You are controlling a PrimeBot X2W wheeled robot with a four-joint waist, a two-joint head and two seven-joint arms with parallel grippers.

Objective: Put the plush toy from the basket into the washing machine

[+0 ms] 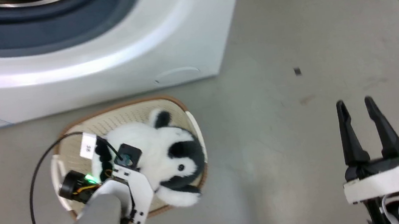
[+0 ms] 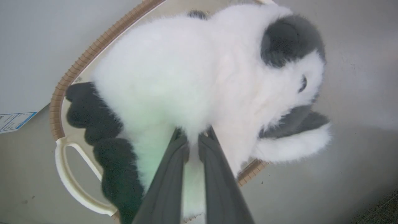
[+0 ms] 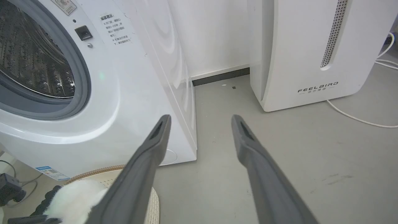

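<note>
A: Okay, quick: where was the plush toy (image 1: 158, 147)?
B: In the basket (image 1: 126, 105), lying on its side with its face toward the robot's right. A black tuft pointed up toward the rim on the washer side. A white-and-grey part hung out over the near right rim.
A: And the left gripper (image 2: 193, 137)?
B: It was down on the toy from above. In the left wrist view the two dark fingers (image 2: 168, 174) sat almost together. Their tips were sunk in the white body fur, with a thin strip of fur pinched between them. In that view the black limbs lay left of the fingers and the face was at upper right.
A: So clamped?
B: It looked clamped on the toy's fur, yes. I couldn't tell whether the toy was off the basket's bottom.
A: Right gripper (image 1: 354, 102)?
B: Well apart from the basket, over bare floor (image 1: 289, 40) on the robot's right. Its fingers were spread with nothing between them.
A: Washing machine (image 1: 100, 44)?
B: Just beyond the basket. The right wrist view showed the grey ring (image 3: 81, 71) and steel drum (image 3: 31, 56), with the opening uncovered.
A: Anything else?
B: A white appliance marked FEELBIRD (image 3: 311, 46) stood right of the washer, with a white cable (image 3: 351, 116) on the floor beside it.
</note>
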